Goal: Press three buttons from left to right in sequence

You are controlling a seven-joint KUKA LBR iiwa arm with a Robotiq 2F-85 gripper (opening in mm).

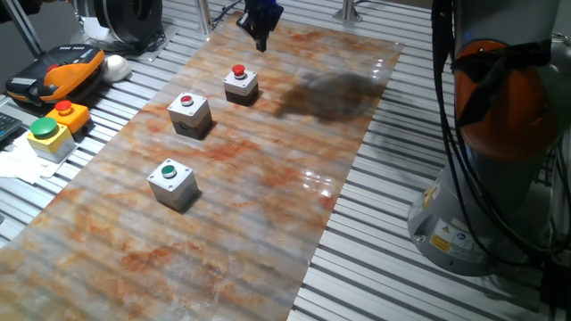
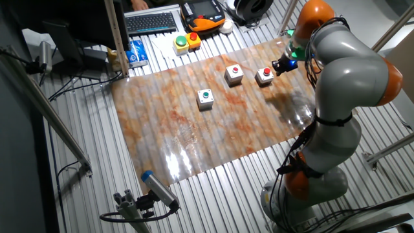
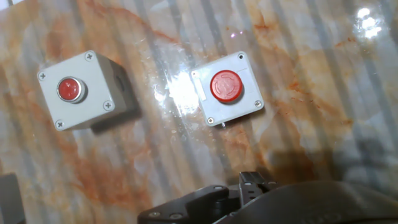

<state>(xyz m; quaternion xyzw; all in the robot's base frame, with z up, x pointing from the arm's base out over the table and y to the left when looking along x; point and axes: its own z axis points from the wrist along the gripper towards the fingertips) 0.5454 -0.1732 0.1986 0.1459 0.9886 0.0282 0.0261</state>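
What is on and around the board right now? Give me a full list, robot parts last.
Grey boxes with red caps: two, far end of board.
Grey box with green cap: one, nearer on board.
Marbled board: one, orange-brown, on slatted table.
Yellow box, green button: one, off board.
Orange box, red button: one, beside it.
Keyboard: one, black, table edge.
Arm: one, grey-orange.
Claw: one, dark, above the far red-capped box; fingers shut.

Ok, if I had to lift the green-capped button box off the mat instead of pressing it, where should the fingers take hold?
Probably come straight down from above on the green-capped button box and close on two opposite flat side walls of its grey cube. It sits upright and apart from the red-capped box, so the sides look free. Avoid the round cap: small, and squeezing could press it.
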